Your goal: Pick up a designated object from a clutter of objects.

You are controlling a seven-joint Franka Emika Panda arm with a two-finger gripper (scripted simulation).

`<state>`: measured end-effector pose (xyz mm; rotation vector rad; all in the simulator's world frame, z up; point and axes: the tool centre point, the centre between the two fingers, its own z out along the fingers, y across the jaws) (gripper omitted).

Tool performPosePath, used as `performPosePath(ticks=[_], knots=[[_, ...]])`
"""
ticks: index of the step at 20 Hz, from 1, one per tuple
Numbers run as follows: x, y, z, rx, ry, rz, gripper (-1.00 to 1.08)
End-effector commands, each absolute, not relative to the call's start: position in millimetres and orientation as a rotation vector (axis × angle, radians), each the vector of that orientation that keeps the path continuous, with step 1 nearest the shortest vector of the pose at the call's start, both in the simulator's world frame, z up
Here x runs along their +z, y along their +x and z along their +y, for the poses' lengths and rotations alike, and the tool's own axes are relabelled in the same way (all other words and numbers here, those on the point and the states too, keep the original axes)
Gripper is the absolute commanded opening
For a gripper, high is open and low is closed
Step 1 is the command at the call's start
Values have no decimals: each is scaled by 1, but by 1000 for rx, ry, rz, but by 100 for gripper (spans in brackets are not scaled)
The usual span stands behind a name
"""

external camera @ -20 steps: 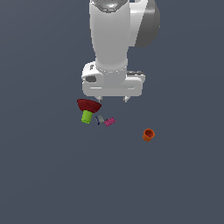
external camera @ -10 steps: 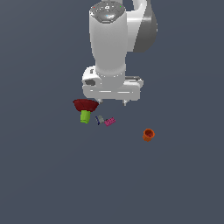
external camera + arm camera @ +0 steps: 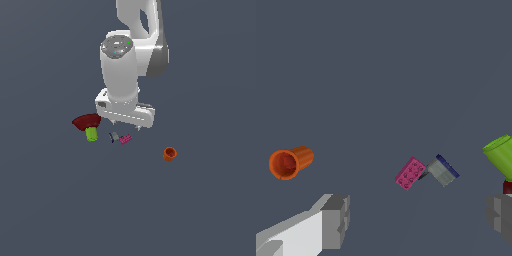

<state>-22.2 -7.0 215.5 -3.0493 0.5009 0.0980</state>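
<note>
Grey-navy piece [image 3: 442,170] untouched, gripper [image 3: 418,222] wide open, empty

The table [image 3: 207,215] is a flat, matte surface of dark slate blue-grey, and it fills the exterior view from one side to the other in a single even tone. In the wrist view the same table [image 3: 376,65] takes up the whole background, equally plain, with only a faint slanting streak of slightly different shade across it.
</note>
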Motion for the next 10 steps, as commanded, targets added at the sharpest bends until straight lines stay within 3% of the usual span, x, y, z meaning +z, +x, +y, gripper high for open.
performPosePath(ticks=[1,10], knots=[[196,-28,-11,94,-3023,626,100],[129,-57,-30,69,-2891,1106,100]])
